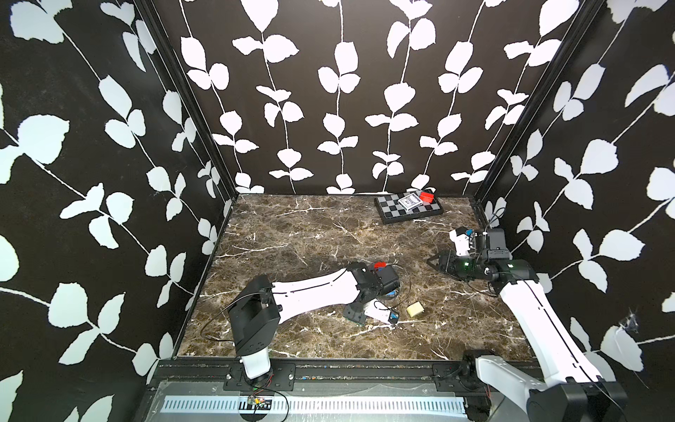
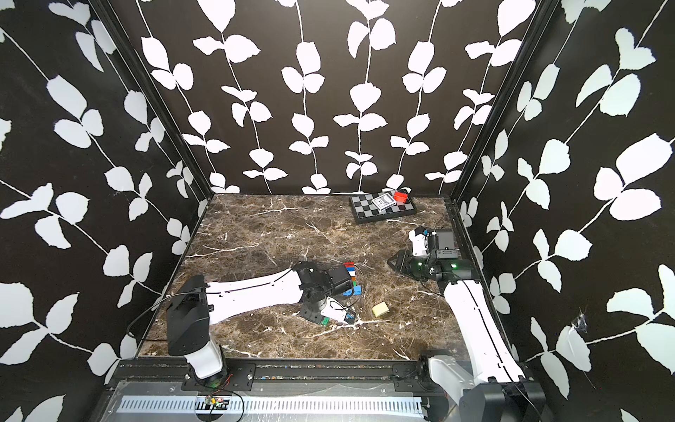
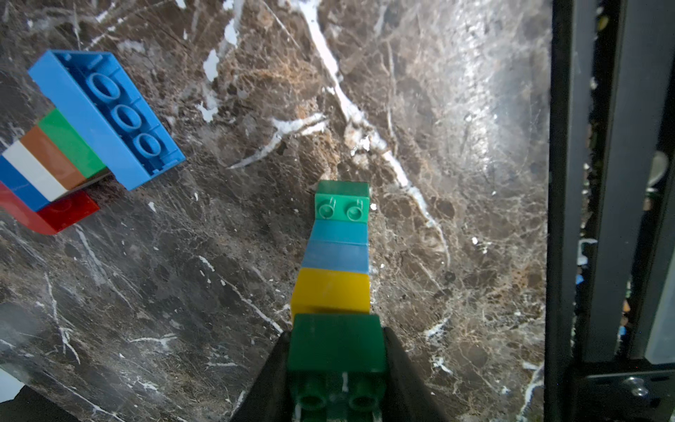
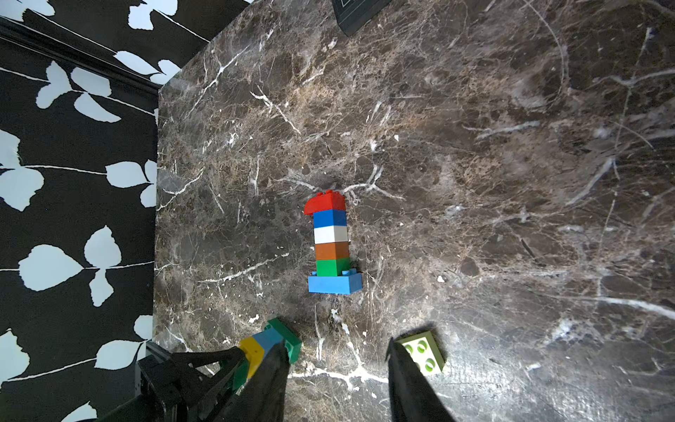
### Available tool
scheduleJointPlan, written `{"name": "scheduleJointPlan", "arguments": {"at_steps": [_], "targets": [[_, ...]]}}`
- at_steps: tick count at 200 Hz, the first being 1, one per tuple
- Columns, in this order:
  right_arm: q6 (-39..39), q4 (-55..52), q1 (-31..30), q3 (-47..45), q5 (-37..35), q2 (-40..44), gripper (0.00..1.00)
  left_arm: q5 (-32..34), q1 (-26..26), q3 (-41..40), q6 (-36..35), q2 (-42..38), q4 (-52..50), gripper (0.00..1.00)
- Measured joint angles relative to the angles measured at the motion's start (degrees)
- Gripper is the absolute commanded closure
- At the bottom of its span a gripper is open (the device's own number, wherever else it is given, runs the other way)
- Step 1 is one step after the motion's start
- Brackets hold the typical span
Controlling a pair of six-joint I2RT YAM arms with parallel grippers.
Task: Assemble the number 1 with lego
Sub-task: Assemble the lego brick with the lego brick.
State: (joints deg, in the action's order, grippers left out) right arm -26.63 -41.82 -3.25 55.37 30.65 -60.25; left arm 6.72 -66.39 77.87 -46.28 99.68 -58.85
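While the left claw [image 3: 336, 330] clamps one stack [image 3: 330, 288], the tower [image 3: 106, 113] lies apart.

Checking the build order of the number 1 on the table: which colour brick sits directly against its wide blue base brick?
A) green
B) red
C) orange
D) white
A: in the right wrist view the green brick touches the wide blue base brick, with the orange brick beyond it.
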Motion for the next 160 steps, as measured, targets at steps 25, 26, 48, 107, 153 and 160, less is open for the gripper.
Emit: {"name": "scheduleJointPlan", "arguments": {"at_steps": [25,26,48,107,153,160], "targets": [[0.00,0.00,0.00,0.00,0.02,0.02,0.56,-0.33,0.00,-1.20,-0.59,-1.31,1.38,0.84],[0.00,0.00,0.00,0.00,0.02,0.02,0.56,-0.35,0.00,-1.25,-0.63,-1.38,1.42,0.84],[0.00,0.00,0.00,-0.04,0.07,0.07,0.56,-1.77,0.24,-2.69,-1.25,-2.80,3.02,0.83],[-0.09,0.09,0.04,-1.03,0.26,0.85,0.56,-8.83,0.90,-4.74,-1.20,-5.40,5.38,0.81],[-0.13,0.13,0.04,-1.03,0.70,1.11,0.56,-9.75,1.68,-5.14,0.07,-6.99,6.69,0.80],[-0.13,0.15,0.04,-1.03,0.83,1.11,0.56,-9.27,1.73,-5.09,0.31,-6.88,6.56,0.80]]}}
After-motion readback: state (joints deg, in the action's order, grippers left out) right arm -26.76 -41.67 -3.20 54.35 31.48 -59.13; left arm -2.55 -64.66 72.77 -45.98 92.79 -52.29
